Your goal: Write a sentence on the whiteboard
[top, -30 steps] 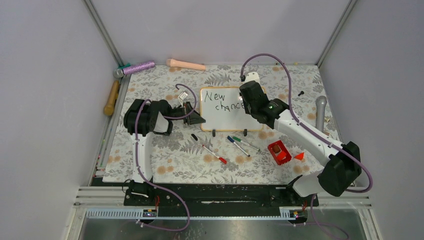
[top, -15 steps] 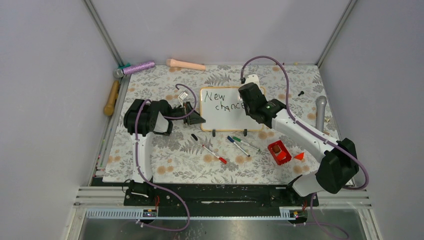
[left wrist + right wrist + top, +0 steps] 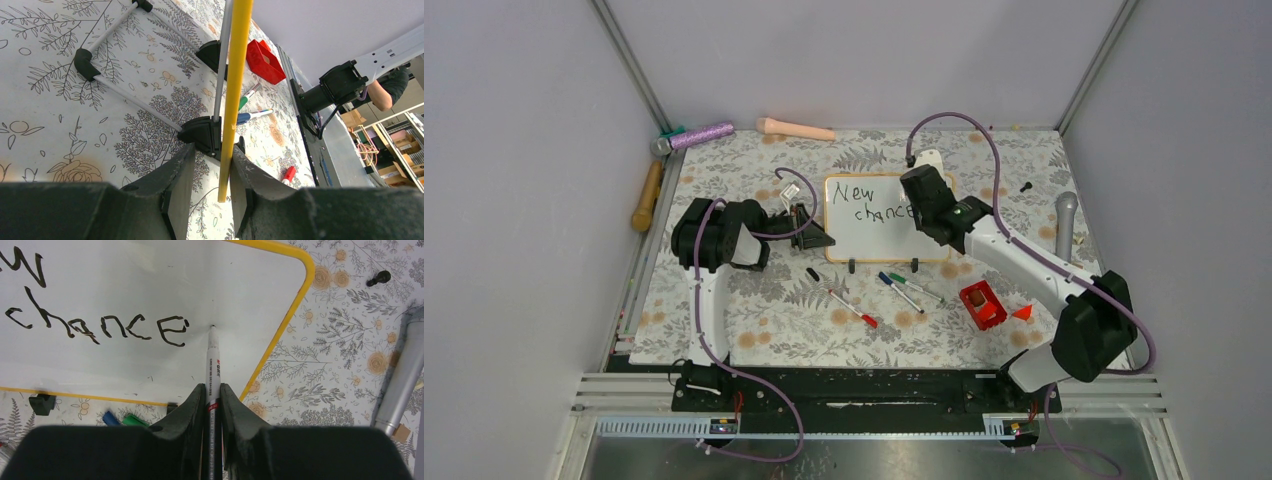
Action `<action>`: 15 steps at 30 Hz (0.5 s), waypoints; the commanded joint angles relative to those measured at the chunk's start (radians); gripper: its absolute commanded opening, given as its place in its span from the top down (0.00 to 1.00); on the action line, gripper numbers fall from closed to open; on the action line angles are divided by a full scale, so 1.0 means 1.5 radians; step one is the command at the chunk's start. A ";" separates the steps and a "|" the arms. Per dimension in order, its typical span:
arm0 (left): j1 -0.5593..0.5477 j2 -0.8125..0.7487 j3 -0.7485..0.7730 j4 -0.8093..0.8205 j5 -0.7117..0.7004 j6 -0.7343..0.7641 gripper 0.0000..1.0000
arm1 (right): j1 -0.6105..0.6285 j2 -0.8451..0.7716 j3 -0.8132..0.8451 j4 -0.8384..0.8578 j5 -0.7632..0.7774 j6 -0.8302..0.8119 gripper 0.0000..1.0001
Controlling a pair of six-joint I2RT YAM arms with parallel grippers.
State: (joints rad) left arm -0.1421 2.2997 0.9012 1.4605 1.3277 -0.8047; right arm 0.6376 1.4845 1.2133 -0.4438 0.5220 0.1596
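1. Right end effector (image 3: 213, 390) was clenched on a white-barrelled black marker (image 3: 213, 360). Both fingers pinched the barrel, with the tip out ahead.
2. Small glossy whiteboard with thin yellow frame (image 3: 879, 238) stood on its black feet mid-way across the floral-print tabletop (image 3: 774, 320), between the two arms. Right arm reached over its right half.
3. Black handwritten sentence (image 3: 100, 325) read "New" over "chance". I judged the second line unfinished.
4. Key relation: the marker tip lay just right of the final "e", about level with its top. It was at the board face, but I couldn't tell for sure whether it touched.
5. Marker's long axis ran near-to-far, roughly across the writing line, so the next stroke would travel right.
6. Board was bare from the tip to the right frame edge. My judgement was room for a letter or so, but tight.
7. Left end effector (image 3: 212, 165) straddled the board's left frame edge. One finger was against it and a gap showed at the other, so I couldn't tell if it was clamped firm.
8. Right arm was the nearer one to the writing spot, and the left was placed to steady the board.
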 commanded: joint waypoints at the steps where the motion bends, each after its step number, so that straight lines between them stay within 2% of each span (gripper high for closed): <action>1: -0.001 0.017 0.007 0.004 -0.008 0.029 0.69 | -0.007 0.010 0.011 -0.001 0.011 0.012 1.00; 15: -0.002 0.017 0.007 0.004 -0.009 0.030 0.70 | -0.010 0.035 0.033 -0.005 0.007 0.010 1.00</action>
State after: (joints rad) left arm -0.1429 2.2997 0.9012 1.4620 1.3289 -0.8051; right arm 0.6334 1.5238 1.2240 -0.4454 0.5262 0.1635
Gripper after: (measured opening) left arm 0.310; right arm 0.208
